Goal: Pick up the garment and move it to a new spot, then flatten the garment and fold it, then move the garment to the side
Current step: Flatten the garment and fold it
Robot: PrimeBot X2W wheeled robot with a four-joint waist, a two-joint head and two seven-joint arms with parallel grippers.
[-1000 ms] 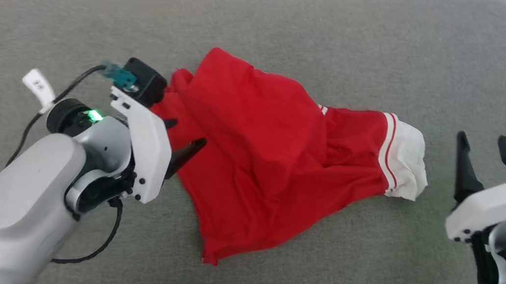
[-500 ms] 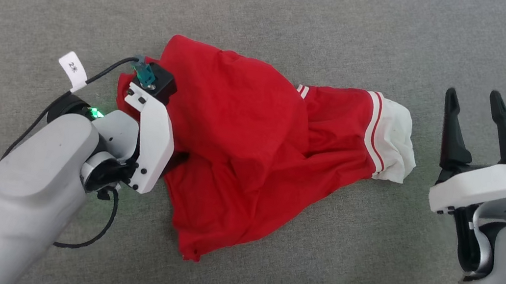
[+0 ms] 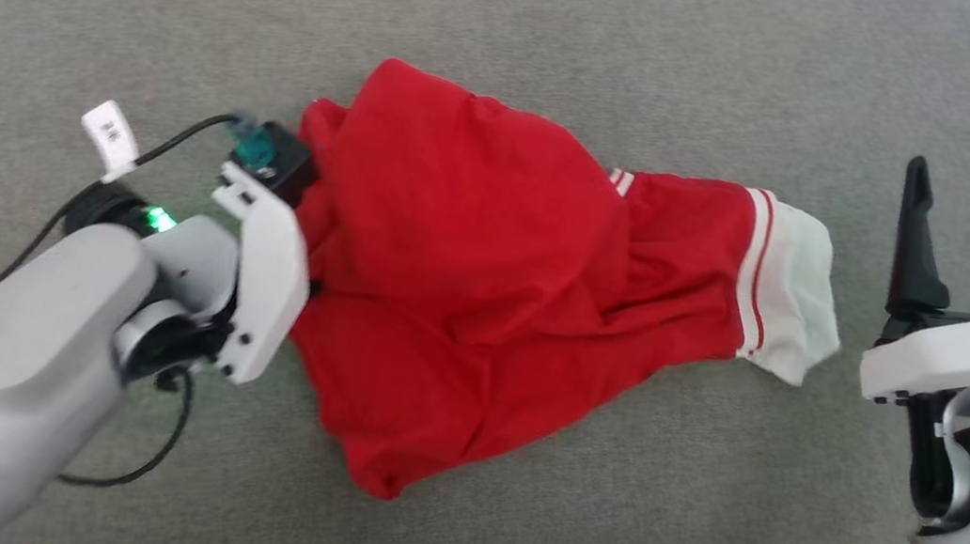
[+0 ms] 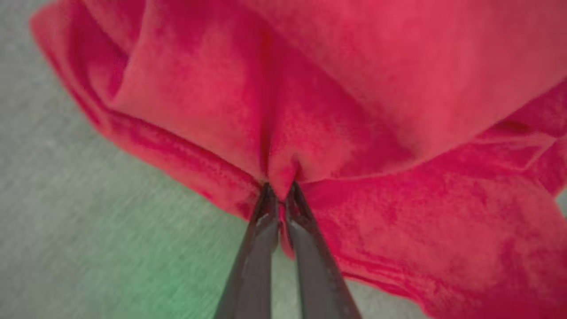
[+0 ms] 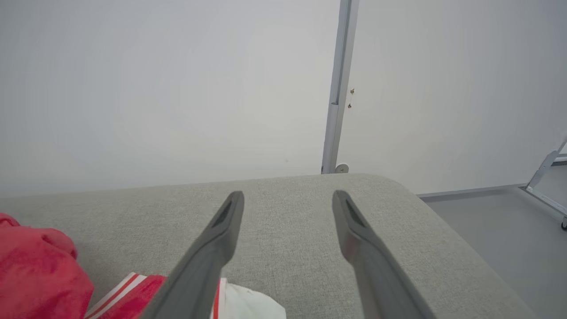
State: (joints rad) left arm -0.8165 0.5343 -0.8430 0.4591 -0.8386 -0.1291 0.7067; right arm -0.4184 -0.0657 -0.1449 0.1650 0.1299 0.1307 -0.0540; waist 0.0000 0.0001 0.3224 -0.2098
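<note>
A grey woven cushion (image 3: 507,522) spreads across the head view, with a pale wall (image 5: 177,88) behind it and one slim metal post (image 5: 339,88) standing on that wall in the right wrist view. The garment (image 3: 466,269), a single red shirt, lies crumpled in a heap at the middle of the cushion. Its one visible white sleeve end (image 3: 790,296), edged with red-and-white stripe trim (image 3: 755,272), points toward 3 o'clock, and no number shows on the cloth from here. There are two grippers. The left gripper (image 4: 280,188) sits at the heap's 9 o'clock edge, and the left wrist view shows its fingers drawn nearly together on a small pinch of red fabric that puckers around the tips. The right gripper (image 3: 961,173) stands off at 3 o'clock, apart from the sleeve end, with its fingers spread wide, holding nothing and pointing toward 12. This looks like the first step, picking the garment up, with the grasp made and most of the cloth resting on the cushion. The next move probably calls for a low tug to spread the folds out in place on the cushion, then a release. A thin pinch like this could slip, so the free right gripper may be worth bringing onto the sleeve end.
</note>
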